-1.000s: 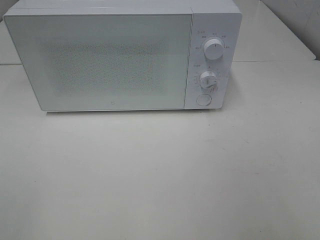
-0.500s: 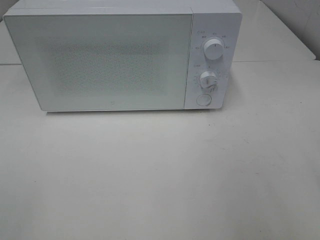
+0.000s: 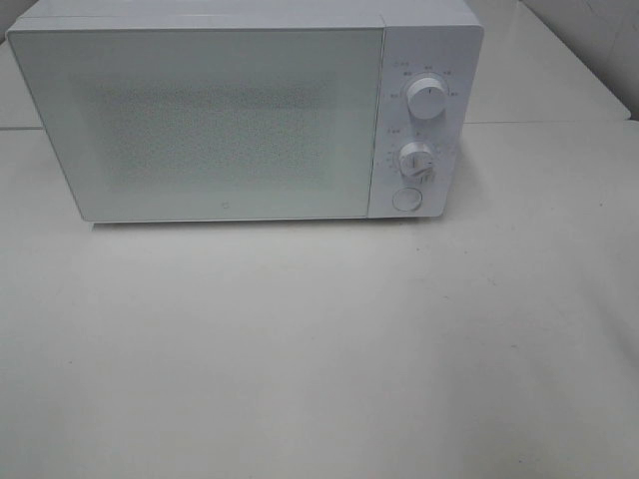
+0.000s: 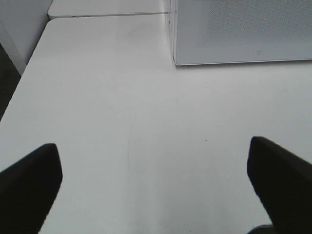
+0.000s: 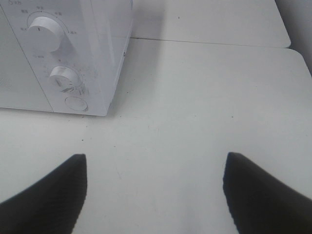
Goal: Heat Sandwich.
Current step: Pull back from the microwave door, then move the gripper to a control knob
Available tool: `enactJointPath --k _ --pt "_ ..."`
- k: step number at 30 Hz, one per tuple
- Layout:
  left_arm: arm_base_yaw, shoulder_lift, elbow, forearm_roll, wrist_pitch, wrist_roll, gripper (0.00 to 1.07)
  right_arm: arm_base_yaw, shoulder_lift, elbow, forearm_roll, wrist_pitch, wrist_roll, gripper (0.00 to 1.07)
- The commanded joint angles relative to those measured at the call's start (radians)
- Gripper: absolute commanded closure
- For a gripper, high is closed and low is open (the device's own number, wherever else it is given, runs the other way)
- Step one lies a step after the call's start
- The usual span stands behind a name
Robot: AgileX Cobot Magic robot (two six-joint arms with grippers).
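A white microwave stands at the back of the white table with its door shut. Its two knobs and round button are on the right panel. The sandwich is out of view in every frame. Neither arm shows in the exterior high view. My left gripper is open above bare table, near the microwave's front left corner. My right gripper is open too, over bare table in front of the microwave's control panel. Nothing lies between either pair of fingers.
The table's left edge drops to a dark floor in the left wrist view. A seam between table tops runs behind the microwave.
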Motion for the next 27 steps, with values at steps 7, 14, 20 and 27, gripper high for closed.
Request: enactJointPath --k 7,14,20,27 --pt "-0.002 -0.022 0.000 -0.010 0.001 -0.001 0.09 -0.006 0.147 -0.005 0.031 -0.207 0.011 0.32" --pt "-0.002 -0.022 0.000 -0.010 0.001 -0.001 0.09 -0.006 0.258 0.004 0.028 -0.388 0.011 0.32" --pt "-0.002 -0.022 0.000 -0.010 0.001 -0.001 0.09 -0.006 0.338 0.102 0.031 -0.718 0.001 0.32" --pt "-0.002 -0.022 0.000 -0.010 0.001 -0.001 0.09 0.007 0.382 0.150 0.035 -0.864 -0.002 0.32"
